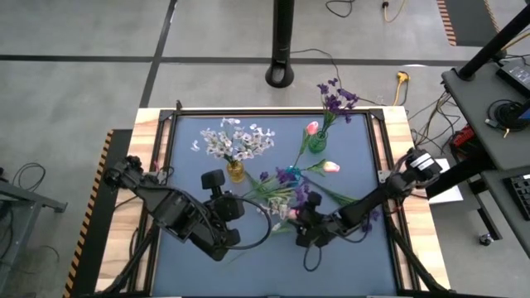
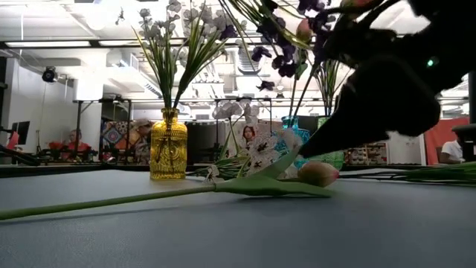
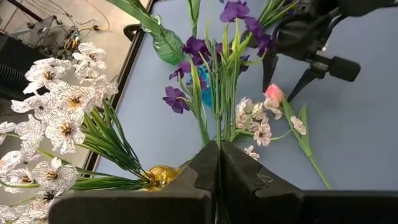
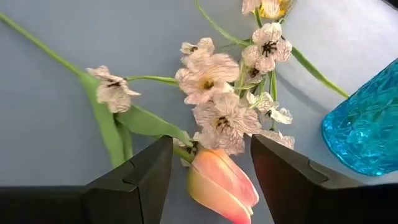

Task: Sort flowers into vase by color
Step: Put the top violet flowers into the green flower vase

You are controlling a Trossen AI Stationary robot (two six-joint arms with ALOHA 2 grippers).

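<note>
A pink tulip bud [image 4: 222, 183] lies on the blue table mat [image 1: 348, 257] near the middle of the table, its green stem [image 2: 111, 199] stretched flat across the surface. The right gripper [image 4: 211, 163] hangs just over it with fingers half open, one on each side of the bud. A white blossom spray [image 4: 214, 93] lies touching the tulip, just beside a blue vase [image 4: 367, 121].

The left gripper [image 3: 219, 177] sits near a yellow vase [image 1: 236, 171] — its fingers are pressed together on a thin green stalk [image 3: 217, 134] that runs up among purple flowers [image 3: 194, 50].

The yellow vase holds a bunch of white flowers [image 1: 236, 141]. A green vase [image 1: 317, 141] farther back holds purple blooms [image 1: 337, 99].
</note>
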